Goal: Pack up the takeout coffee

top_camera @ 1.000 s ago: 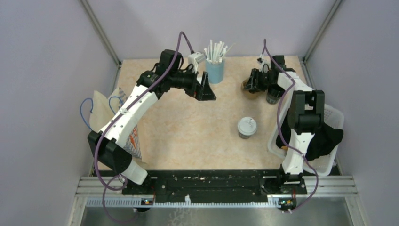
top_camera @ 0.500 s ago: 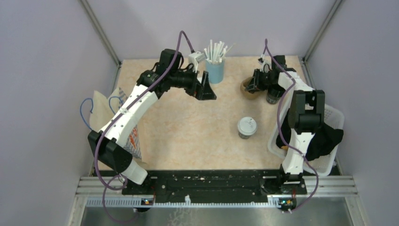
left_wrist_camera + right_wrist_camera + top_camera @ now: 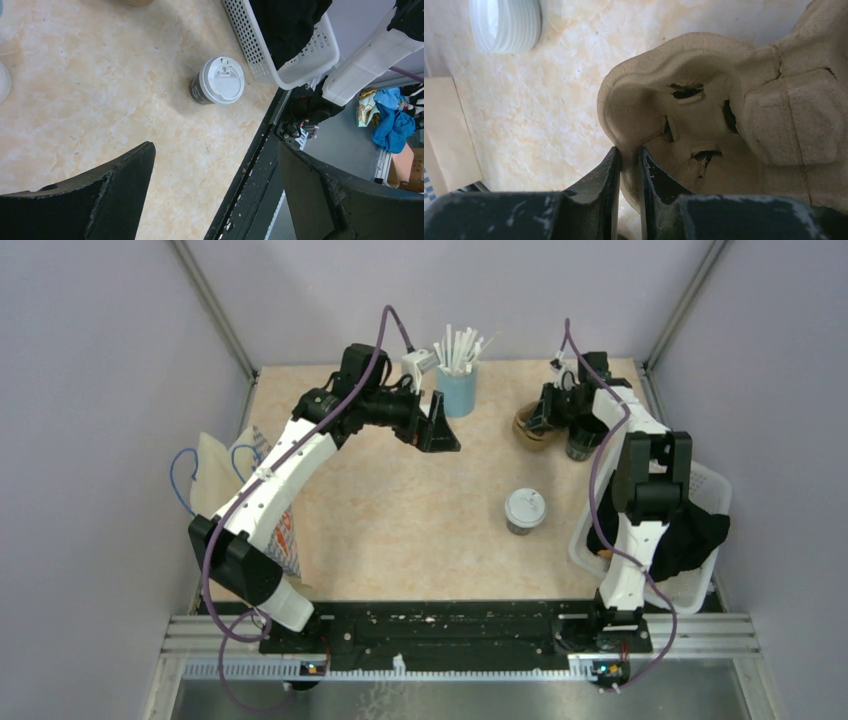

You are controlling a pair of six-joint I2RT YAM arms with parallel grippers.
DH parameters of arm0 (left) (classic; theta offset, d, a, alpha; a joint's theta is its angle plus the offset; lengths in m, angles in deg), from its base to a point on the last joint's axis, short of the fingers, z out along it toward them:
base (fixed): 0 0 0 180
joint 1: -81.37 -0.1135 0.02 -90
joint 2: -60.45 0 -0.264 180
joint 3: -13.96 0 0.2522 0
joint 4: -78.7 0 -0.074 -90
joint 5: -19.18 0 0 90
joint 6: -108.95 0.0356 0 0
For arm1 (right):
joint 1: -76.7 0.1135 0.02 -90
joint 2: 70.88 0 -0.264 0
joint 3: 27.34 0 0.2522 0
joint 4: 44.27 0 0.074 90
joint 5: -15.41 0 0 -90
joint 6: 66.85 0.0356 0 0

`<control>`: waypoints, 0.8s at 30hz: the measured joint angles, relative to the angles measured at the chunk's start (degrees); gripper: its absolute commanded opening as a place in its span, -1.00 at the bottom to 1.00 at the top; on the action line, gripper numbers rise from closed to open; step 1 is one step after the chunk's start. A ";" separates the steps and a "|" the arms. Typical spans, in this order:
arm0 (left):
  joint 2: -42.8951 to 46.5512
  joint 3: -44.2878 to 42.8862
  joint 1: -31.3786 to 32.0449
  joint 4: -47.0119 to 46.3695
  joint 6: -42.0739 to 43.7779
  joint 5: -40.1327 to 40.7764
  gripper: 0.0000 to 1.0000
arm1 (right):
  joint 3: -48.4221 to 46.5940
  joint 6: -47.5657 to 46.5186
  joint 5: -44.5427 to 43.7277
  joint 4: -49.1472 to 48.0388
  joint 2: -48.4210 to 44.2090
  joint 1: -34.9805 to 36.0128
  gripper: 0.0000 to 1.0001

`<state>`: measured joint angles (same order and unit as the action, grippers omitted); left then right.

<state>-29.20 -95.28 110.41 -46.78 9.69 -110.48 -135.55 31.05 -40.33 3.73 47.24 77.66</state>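
Note:
The takeout coffee, a small dark cup with a white lid, stands upright mid-right on the table. It also shows in the left wrist view. My right gripper is at the back right, shut on the rim of a beige pulp cup carrier. In the right wrist view the right gripper has both fingers pinching the carrier wall. My left gripper is open and empty above the table, beside the straw cup. In the left wrist view the left gripper has its jaws wide apart.
A light-blue cup of white straws stands at the back centre. A second dark cup stands by the carrier under the right arm. A white basket with black cloth is on the right. A paper bag lies on the left. A white ribbed round thing lies nearby.
My right gripper has closed on the rim of the carrier. The left arm and the coffee have not moved.

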 measured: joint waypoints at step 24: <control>0.28 -0.15 -1.03 1.99 -4.22 12.31 0.97 | -5.05 3.43 -11.37 1.42 -10.25 5.03 -1.00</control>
<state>-28.91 -95.43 109.38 -44.80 5.47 -98.17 -140.60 34.49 -51.70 5.16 36.99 82.68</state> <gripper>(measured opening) 0.987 0.143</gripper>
